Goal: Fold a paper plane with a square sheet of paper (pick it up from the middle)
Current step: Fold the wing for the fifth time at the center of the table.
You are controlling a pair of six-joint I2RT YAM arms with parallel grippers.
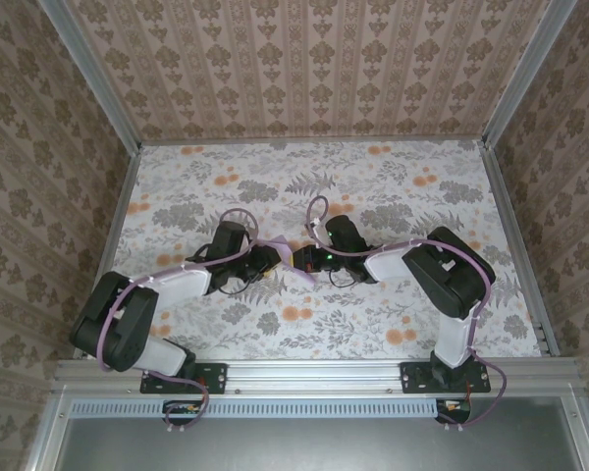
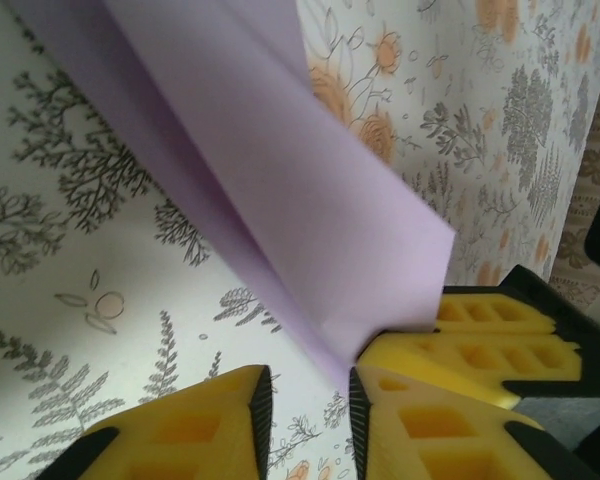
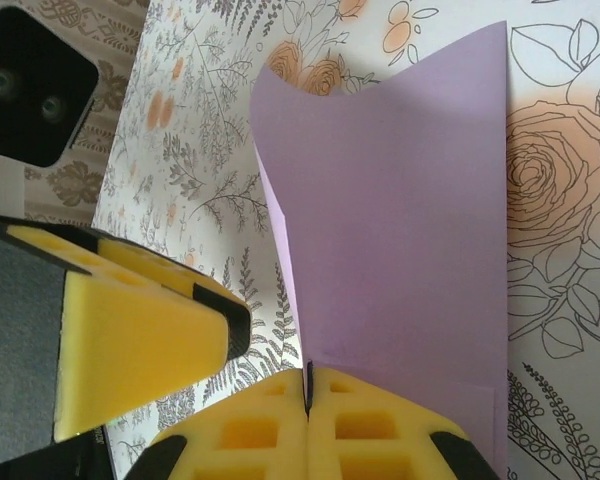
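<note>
Paper first: the thin lilac-purple square sheet of paper [image 3: 400, 200] hung just over the floral-patterned tablecloth [image 2: 70, 200] near the table's middle, raised between your two arms, I'd judge, so a crease could be worked off the surface. Your right gripper [image 3: 308, 392] was fully closed, its yellow foam fingers [image 3: 380, 430] pinching the sheet's near edge. That was the anchor, and the sheet curled away from it. Your left gripper [image 2: 310, 405] stood only narrowly parted, with the sheet's folded corner dipping into the gap; I couldn't tell whether either pad touched it. My reading was that the left side sat there to take the fold line — a sheet partly folded, not yet a dart.
</note>
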